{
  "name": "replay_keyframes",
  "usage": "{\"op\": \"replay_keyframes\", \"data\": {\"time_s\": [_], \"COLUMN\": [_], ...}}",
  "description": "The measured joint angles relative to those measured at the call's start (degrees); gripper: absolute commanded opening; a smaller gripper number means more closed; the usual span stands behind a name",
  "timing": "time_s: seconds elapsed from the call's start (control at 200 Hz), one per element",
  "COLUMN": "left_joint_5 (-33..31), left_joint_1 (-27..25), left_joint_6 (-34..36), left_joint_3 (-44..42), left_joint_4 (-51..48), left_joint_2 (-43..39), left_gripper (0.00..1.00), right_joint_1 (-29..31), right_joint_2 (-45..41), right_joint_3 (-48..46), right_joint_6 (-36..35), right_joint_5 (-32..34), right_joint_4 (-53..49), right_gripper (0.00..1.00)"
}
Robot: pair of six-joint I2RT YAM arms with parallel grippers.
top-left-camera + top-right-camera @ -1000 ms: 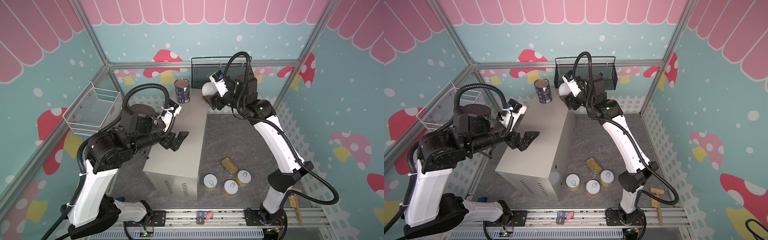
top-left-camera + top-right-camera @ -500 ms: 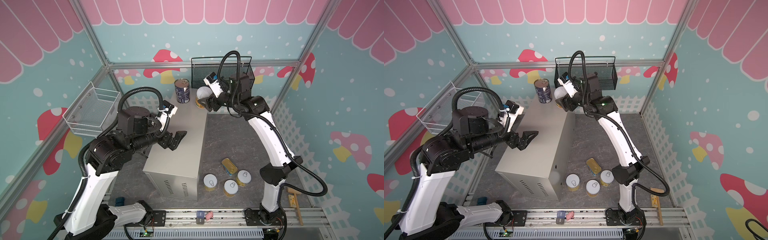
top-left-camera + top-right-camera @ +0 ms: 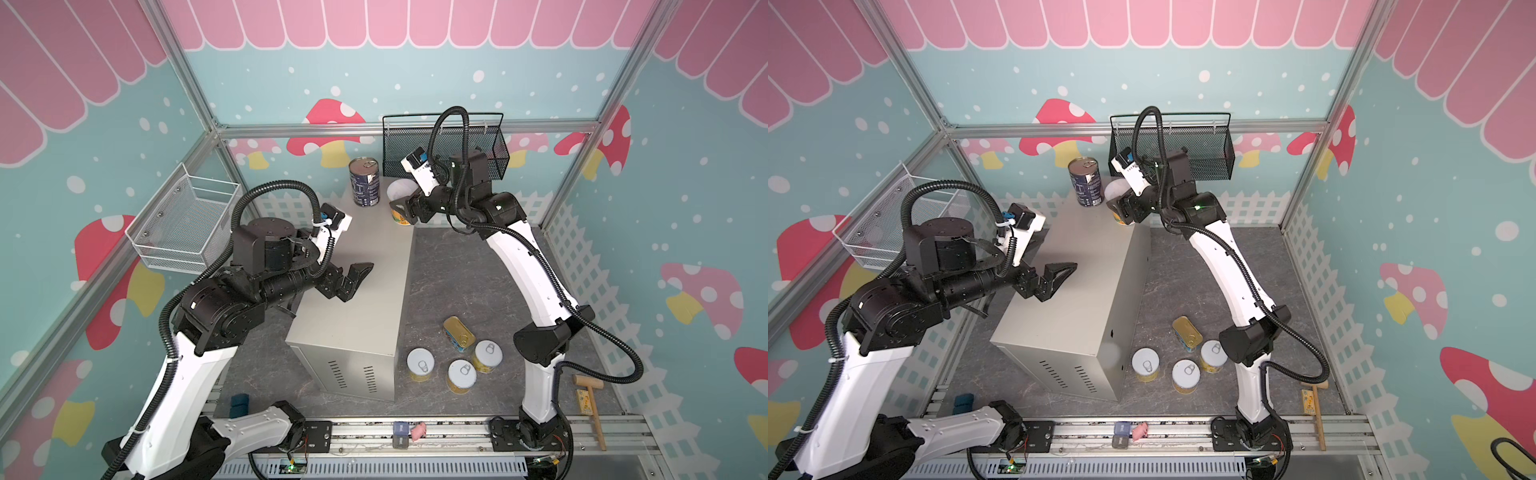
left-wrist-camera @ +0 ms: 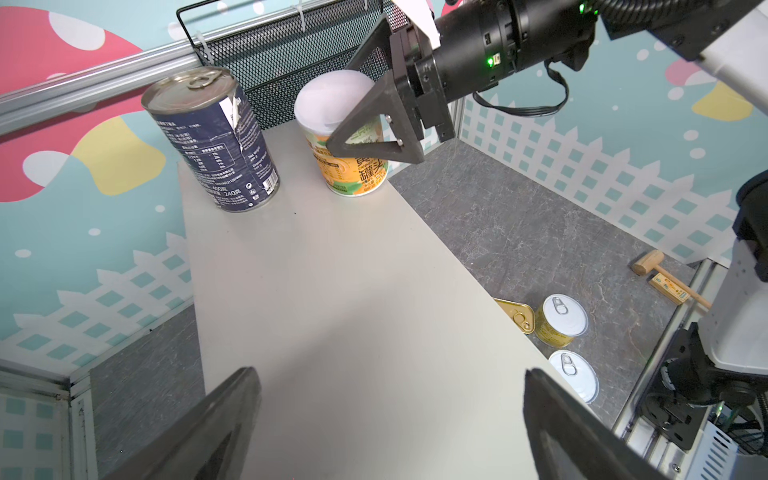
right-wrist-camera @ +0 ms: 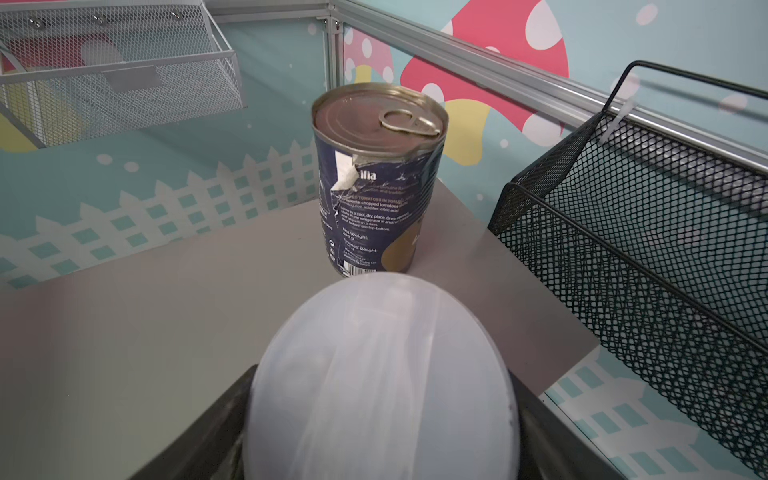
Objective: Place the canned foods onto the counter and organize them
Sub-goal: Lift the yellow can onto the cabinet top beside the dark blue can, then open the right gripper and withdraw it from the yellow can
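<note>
The counter (image 3: 374,316) (image 3: 1084,316) (image 4: 332,270) is a long beige metal box. At its far end stands a navy can (image 3: 365,183) (image 3: 1086,183) (image 4: 212,141) (image 5: 374,178). Beside it, at the counter's right edge, stands the white-lidded yellow can (image 3: 400,195) (image 4: 353,174) (image 5: 382,332). My right gripper (image 3: 402,210) (image 4: 345,108) (image 5: 382,374) is opening round it, a finger at each side. My left gripper (image 3: 359,280) (image 3: 1061,282) (image 4: 390,374) hovers open and empty over the counter's middle. On the floor sit three short yellow cans (image 3: 420,365) (image 3: 461,375) (image 3: 487,356) and a flat gold tin (image 3: 458,332).
A black mesh basket (image 3: 478,149) (image 5: 644,249) hangs on the back wall just behind the right gripper. A white wire basket (image 3: 187,224) hangs on the left wall. A wooden mallet (image 3: 590,399) lies at the front right, and a blue block (image 3: 239,405) at the front left.
The right arm brought the white-lidded can left and down onto the counter's far end beside the navy can. The left arm has barely moved.
</note>
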Motion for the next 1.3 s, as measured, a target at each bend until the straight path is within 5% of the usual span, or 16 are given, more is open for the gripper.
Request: {"op": "replay_keyframes", "data": {"time_s": [0.395, 1.301], "left_joint_5": [3.1, 11.6], "left_joint_1": [2.7, 10.0], "left_joint_6": [-0.3, -2.3], "left_joint_3": [-2.6, -6.0], "left_joint_4": [3.4, 8.9], "left_joint_2": [-1.0, -1.9], "left_gripper": [0.99, 0.99], "right_joint_1": [0.0, -2.3], "right_joint_2": [1.7, 5.6], "right_joint_3": [0.6, 0.7], "right_joint_6": [0.4, 3.4], "right_joint_5": [1.3, 0.6], "right_joint_4": [4.3, 14.0], "right_gripper": [0.75, 0.75]}}
